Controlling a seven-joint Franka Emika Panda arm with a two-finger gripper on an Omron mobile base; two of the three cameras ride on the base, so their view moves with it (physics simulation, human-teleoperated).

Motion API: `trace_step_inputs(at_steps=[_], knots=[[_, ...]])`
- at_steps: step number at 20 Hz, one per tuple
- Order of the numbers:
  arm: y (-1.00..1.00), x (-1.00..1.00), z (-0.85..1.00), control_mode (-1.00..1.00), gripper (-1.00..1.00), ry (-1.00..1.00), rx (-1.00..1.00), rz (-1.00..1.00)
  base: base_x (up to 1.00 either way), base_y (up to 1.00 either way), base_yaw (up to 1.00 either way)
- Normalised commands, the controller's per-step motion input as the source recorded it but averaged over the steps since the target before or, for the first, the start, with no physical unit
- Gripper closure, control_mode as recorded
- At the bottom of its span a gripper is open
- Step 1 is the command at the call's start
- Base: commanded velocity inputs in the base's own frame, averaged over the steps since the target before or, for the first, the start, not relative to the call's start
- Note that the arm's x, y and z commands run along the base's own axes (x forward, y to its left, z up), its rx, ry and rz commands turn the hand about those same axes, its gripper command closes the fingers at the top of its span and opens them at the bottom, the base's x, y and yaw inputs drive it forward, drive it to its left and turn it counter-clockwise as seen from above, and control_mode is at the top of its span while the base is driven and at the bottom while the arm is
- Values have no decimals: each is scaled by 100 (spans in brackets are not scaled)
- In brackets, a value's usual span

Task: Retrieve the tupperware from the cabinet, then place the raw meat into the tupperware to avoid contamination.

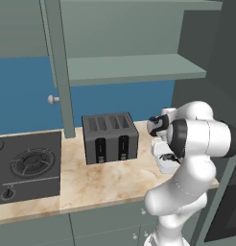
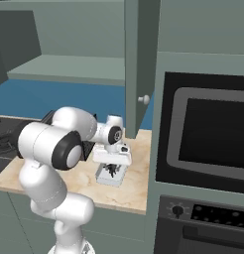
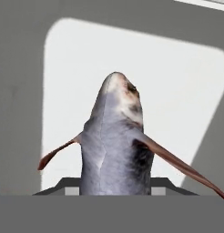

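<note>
The toaster (image 1: 111, 138) – a dark grey box with four slots – stands on the marble counter (image 1: 105, 185), and I use it as the landmark. To the right of the toaster, near the counter's front edge, sits a white rectangular tupperware (image 2: 110, 177), open on top. The gripper (image 2: 112, 167) hangs directly over this container, pointing down into it; in the left base view the robot's own arm covers most of the tupperware (image 1: 164, 165), so only a part of its white wall shows just right of the toaster.

In the hand view the raw meat (image 3: 116, 141) is a grey fish-like piece with thin reddish fins. It rises from between the finger tips, and the jaws are about half closed on it, so the pincer holds the meat. Behind it the pale floor of the tupperware (image 3: 186, 91) is visible with its grey walls around. In the right base view the meat (image 2: 112, 170) looks like a small dark lump just under the hand, inside the rim of the container; I cannot tell if it touches the bottom.

Above and behind the toaster the cabinet (image 1: 134, 67) is open – its grey-green shelf is exposed. One door stands edge-on just left of the toaster, with a small round knob (image 1: 53, 100). Further left of the toaster a black stove top (image 1: 26, 166) is set into the counter. On the far right side from the toaster, beyond the tupperware, there is a built-in oven (image 2: 208, 134) with a dark window.
</note>
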Motion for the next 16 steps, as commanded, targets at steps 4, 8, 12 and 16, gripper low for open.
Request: trace_step_inputs(at_steps=[4,8,12,16], knots=[[0,2,-23,-100,100,0,3,0,0,0,0],[0,1,-21,-100,100,-1,3,0,0,0,0],[0,1,-13,-100,-100,-2,2,0,0,0,0],[0,2,-2,-100,-100,-2,0,0,0,0,0]])
